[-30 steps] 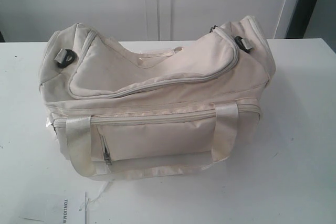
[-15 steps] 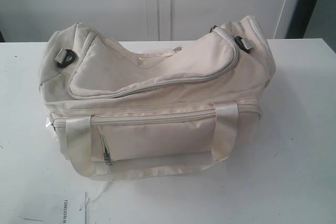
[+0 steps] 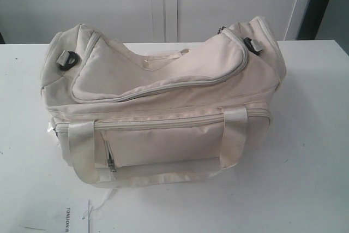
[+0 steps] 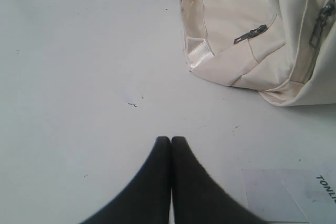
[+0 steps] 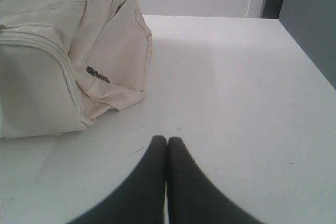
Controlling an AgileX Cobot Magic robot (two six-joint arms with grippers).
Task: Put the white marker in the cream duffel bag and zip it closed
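Note:
The cream duffel bag (image 3: pixel 163 102) sits on the white table, its curved top flap lying closed along the zip line and its front pocket zipped. One end of the bag (image 4: pixel 252 30) shows in the left wrist view, the other end (image 5: pixel 63 51) in the right wrist view. My left gripper (image 4: pixel 171 139) is shut with nothing in it, over bare table short of the bag. My right gripper (image 5: pixel 167 139) is shut and empty too, beside the bag's other end. Neither gripper shows in the exterior view. The white marker is out of view.
A white paper sheet with printed letters (image 3: pixel 68 216) lies at the table's front left; its corner (image 4: pixel 294 192) shows near my left gripper. The table's right edge (image 5: pixel 310 56) runs beside a dark gap. White cabinet doors (image 3: pixel 163 4) stand behind.

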